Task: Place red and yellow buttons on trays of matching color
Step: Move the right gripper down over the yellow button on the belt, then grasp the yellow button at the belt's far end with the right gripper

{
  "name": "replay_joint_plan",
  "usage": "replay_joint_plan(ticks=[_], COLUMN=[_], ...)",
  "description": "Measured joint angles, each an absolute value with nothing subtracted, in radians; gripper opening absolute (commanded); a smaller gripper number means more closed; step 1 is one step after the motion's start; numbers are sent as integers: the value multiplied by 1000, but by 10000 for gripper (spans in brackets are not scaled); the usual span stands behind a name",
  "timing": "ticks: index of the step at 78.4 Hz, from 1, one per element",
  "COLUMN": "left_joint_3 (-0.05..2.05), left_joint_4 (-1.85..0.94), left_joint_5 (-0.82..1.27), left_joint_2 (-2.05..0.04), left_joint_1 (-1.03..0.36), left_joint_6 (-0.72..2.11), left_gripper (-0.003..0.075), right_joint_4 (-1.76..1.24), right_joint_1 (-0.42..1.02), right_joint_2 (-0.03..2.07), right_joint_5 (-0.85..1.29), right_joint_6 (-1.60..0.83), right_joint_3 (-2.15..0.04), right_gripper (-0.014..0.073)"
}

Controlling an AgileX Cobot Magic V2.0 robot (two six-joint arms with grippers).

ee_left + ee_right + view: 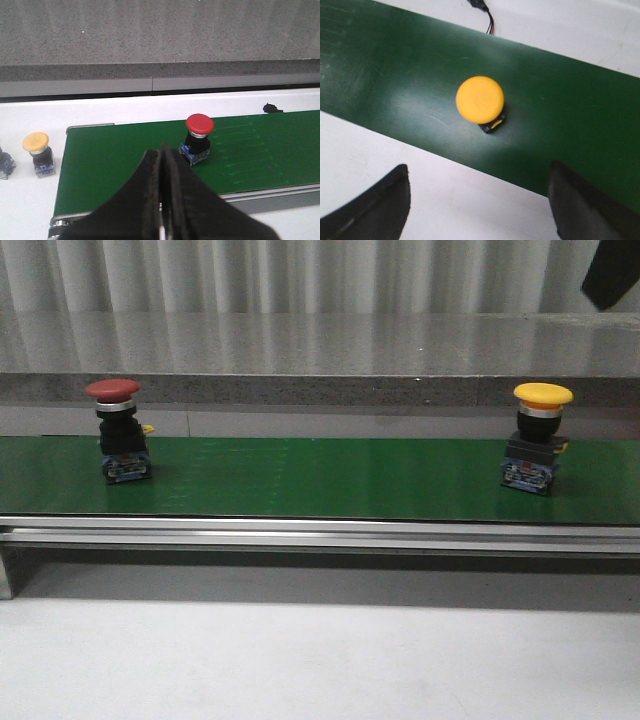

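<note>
Right gripper (479, 200) wide open above yellow button (480, 99) on green belt (570, 125); off-centre descent risks toppling it. Left gripper (162, 200) closed, empty, near red button (199, 123).

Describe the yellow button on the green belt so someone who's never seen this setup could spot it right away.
Find the long green belt running across the front view, then follow it toward the robot's right end. There stands the yellow button, a mushroom-shaped cap on a black body with a blue base. Its only neighbour on the belt, the red button near the left end, has the same shape but a red cap.
</note>
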State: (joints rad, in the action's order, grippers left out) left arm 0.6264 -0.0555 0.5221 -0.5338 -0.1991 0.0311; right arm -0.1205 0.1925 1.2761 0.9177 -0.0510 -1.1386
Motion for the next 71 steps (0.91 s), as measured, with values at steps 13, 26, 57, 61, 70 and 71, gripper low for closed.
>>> replay_joint_plan(ticks=[13, 26, 57, 61, 70, 71], left_joint_3=[626, 626, 626, 626, 626, 626], left_joint_4=[-55, -55, -57, -57, -59, -59], left_joint_5=[522, 522, 522, 522, 522, 522], left_joint_2=[-532, -532, -532, -532, -532, -532], left_joint_1=[-199, -199, -199, -199, -199, -199], left_joint_6=[31, 31, 31, 31, 31, 31], left_gripper=[-20, -20, -20, -20, -20, -20], right_joint_4=[-110, -104, -89, -89, -89, -89], right_joint_1=[192, 154, 110, 110, 108, 108], right_joint_2=[1425, 1526, 1648, 1648, 1646, 1643], right_joint_5=[961, 960, 926, 918, 899, 899], right_joint_6=[-49, -47, -43, -43, -37, -35], right_joint_3=[-1209, -1241, -1250, -1250, -1250, -1250], right_gripper=[581, 581, 61, 15, -1, -1])
